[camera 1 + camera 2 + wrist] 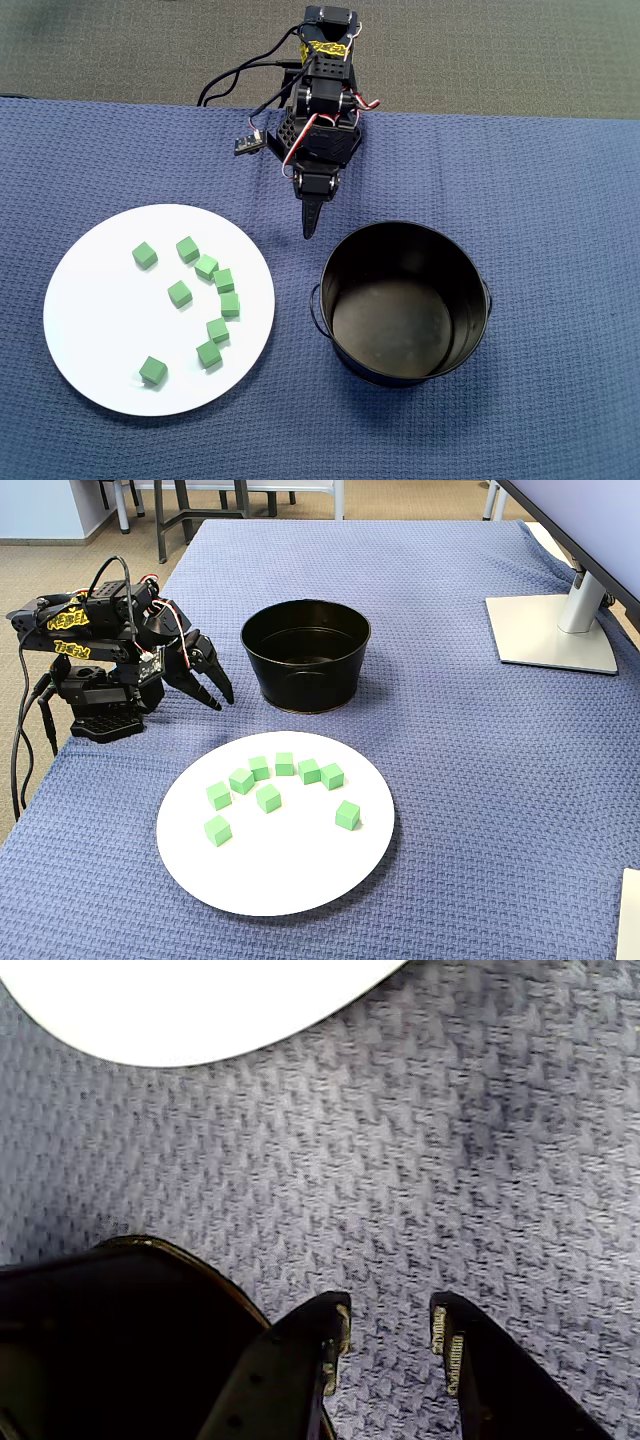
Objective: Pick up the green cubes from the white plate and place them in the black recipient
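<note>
my gripper (218, 697) hangs low over the blue woven cloth (560, 200), empty, just beside the black recipient (404, 302) on the side toward my base. my fingers (310, 1345) stand a little apart, a narrow gap of bare cloth showing between the ridged pads in the wrist view; they hold nothing and touch nothing.

the black recipient stands upright on the cloth, and i see nothing green in it. in the wrist view its rim (190, 1260) sits close to one finger, apart from it.

the white plate (90, 330) lies flat just beside the black recipient, not touching it, on its left in the overhead view. all nine green cubes (207, 266) rest on the white plate, mostly in the half nearer the black recipient: six form a loose arc, one sits just inside that arc, and one lies off at each end of the arc. only the plate's bare edge (180, 1020) reaches the wrist view, across the cloth from my fingertips.
</note>
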Tool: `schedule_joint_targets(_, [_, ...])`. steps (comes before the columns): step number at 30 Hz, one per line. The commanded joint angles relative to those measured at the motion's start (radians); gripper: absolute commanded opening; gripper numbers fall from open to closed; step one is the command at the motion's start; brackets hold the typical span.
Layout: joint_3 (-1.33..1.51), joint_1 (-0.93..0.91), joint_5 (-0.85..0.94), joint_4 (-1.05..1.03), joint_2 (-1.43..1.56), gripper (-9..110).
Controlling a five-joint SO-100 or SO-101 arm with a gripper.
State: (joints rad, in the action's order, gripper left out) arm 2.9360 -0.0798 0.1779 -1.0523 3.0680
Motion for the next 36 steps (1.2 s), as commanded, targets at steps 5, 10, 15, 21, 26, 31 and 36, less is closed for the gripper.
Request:
schedule_joint_targets(5, [-0.232,-0.048,0.049,-0.083,-0.014,6])
schedule_joint_targets(10, [-0.433,-0.190,0.003,-0.092,-0.135,8])
schedule_joint_targets(15, [-0.609,-0.308,0.008,-0.075,-0.311,10])
schedule_joint_targets(21, [-0.723,-0.410,0.209,0.031,-0.578,12])
schedule_joint_targets(26, [-0.801,-0.505,0.535,0.138,-0.776,16])
schedule_joint_targets(31, [-0.922,-0.611,0.851,0.209,-0.996,17])
schedule_joint_targets(36, [-1.126,-0.732,0.994,0.118,-1.235,16])
